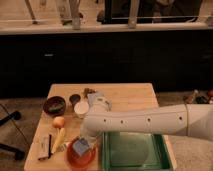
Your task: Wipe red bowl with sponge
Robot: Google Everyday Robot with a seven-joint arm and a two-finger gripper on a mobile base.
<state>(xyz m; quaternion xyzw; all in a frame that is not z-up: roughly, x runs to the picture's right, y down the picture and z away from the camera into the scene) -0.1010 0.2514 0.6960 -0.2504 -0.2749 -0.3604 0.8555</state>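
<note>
The red bowl (80, 158) sits at the table's front edge, left of the green tray. The pale blue-grey sponge (80, 146) lies inside it, on the bowl's upper middle. My gripper (83, 142) comes down from the white arm that reaches in from the right, and is right over the sponge in the bowl. The gripper's tips are hidden behind the arm and the sponge.
A green tray (134, 150) stands right of the red bowl. A dark brown bowl (54, 105), a small white cup (81, 108), an orange fruit (59, 121), a banana (58, 139) and a dark utensil (46, 147) lie on the wooden table (130, 97).
</note>
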